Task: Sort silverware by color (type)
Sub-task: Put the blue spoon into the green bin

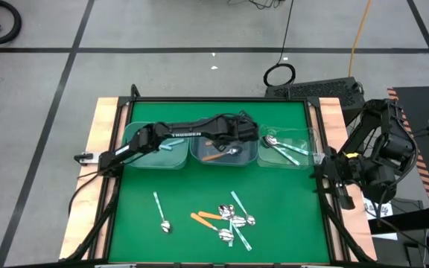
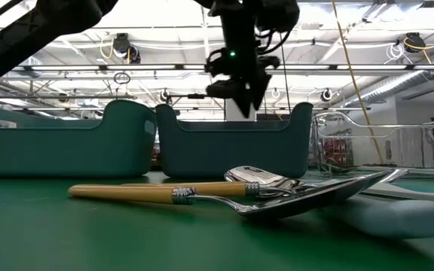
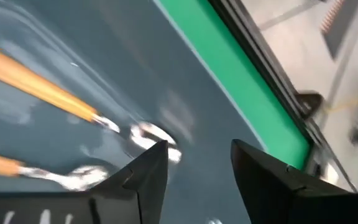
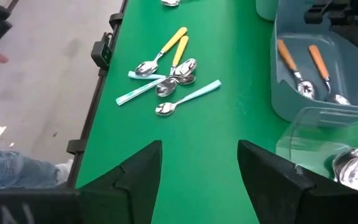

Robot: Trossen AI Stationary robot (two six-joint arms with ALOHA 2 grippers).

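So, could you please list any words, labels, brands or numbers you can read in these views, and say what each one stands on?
No text can be read for certain.
Left arm: a small white marking on its link in the high view, too small to read.
Bins, spoons and green mat: no lettering visible.

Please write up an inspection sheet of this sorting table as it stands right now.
Surface: green mat on a wood-edged table.
Job's things: two orange-handled metal spoons in the middle translucent blue-grey bin; light-handled spoons in the right bin; mixed spoon pile and one stray spoon unsorted.
Clutter: nothing seen.
Grippers: left tool open over the middle bin; right tool open at the table's right edge.
Cables: yellow cable on floor.
Surroundings: grey floor, black tape lines.
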